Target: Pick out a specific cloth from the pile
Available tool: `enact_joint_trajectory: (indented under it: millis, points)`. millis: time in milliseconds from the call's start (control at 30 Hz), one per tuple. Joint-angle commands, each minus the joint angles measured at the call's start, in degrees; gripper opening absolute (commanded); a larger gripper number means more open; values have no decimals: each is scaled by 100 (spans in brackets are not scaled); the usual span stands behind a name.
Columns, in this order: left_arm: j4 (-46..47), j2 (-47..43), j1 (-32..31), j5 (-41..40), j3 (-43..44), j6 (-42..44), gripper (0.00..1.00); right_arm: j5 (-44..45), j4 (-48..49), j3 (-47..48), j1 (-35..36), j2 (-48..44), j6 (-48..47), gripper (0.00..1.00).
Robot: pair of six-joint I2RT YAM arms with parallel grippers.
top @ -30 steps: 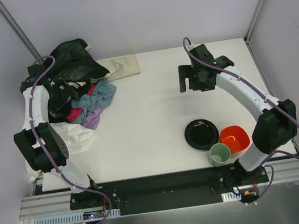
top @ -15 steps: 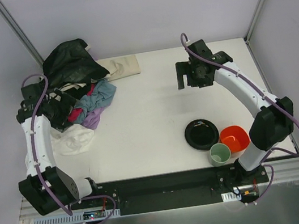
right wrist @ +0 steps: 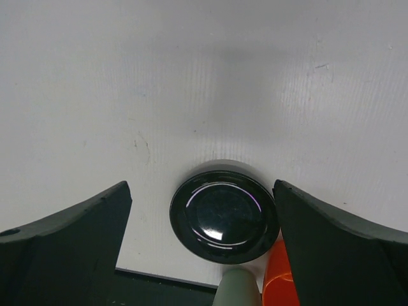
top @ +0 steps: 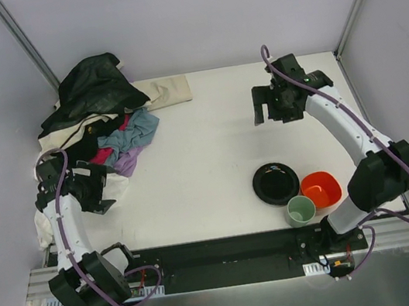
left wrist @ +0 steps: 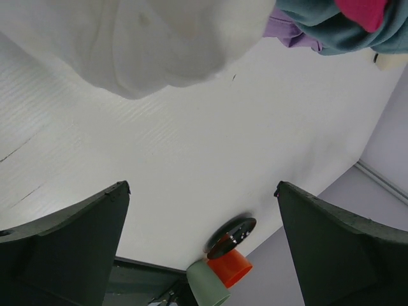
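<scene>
The left pincer point(top: 102, 190) hung with its jaws spread wide and nothing between them, bare white counter point(top: 203, 145) showing in the gap in its wrist view. The lavender cloth point(top: 129, 161) lay near this pincer, just beyond it toward the far side of the counter and a little to its right, not touched by either finger; only a small purple fold peeked out from the near edge of the pile point(top: 101, 99). A blue-grey garment point(top: 135, 133) and a pink-red one point(top: 133, 120) sat on top of that fold, with a black garment point(top: 94, 81) heaped farther from the pincer and a beige cloth point(top: 166, 90) at the far edge. A white garment point(top: 114, 191) lay right beside the left pincer's fingers; whether they touched it could not be told. The right pincer point(top: 270, 113), well away across the counter, was likewise wide open and empty, held above bare surface, with a black plate point(right wrist: 224, 215), an orange bowl point(top: 321, 188) and a pale green cup point(top: 301, 210) on its near side
</scene>
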Motion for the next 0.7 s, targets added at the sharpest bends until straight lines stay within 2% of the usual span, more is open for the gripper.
enact_joint_trajectory:
  millis: [0,200,367,500,667]
  points:
    - [241,-207,232,221,-194,-207,99,-427,-58,-379,-201,-467,65,96]
    - [267,364,680,459,-283,39,99,-427,-75,-379,-298,-459,101,96]
    - [294,811,1137,20,-230,215,99,-541,-172,-98,-386,-55,136,96]
    - [250,1602,1471,-139,68,610,99,-594,-5,-203,-404,68,153,96]
    - [355,2402,1516,-323,393,593,99,-717,48,-308,-492,130,215,96]
